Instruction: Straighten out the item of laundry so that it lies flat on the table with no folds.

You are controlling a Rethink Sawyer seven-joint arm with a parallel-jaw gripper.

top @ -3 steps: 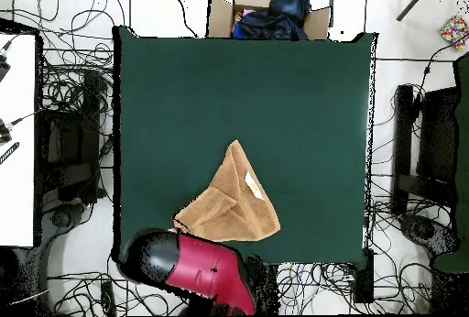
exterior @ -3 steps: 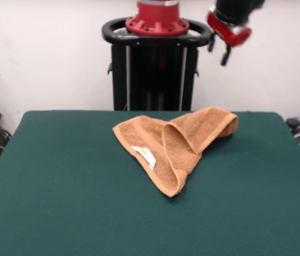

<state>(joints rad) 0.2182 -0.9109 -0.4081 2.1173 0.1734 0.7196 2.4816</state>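
The orange-tan towel (exterior @ -3 steps: 173, 146) is being left folded over on itself on the green table (exterior @ -3 steps: 59, 186), toward the far middle, with its white tag (exterior @ -3 steps: 145, 156) showing on top. The gripper (exterior @ -3 steps: 219, 49) is being held high above the table, off to one side, touching nothing. Its two fingers (exterior @ -3 steps: 225, 55) are being kept a little apart, and nothing is being held between them.

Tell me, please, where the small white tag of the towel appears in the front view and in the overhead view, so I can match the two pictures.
Front view: the white tag lies on the flat left part of the towel, left of the folded flap, near picture centre.
Overhead view: the white tag sits near the towel's right edge, just right of picture centre.
Shared landmark: the towel's pointed corner, nearest the camera in front, topmost overhead.
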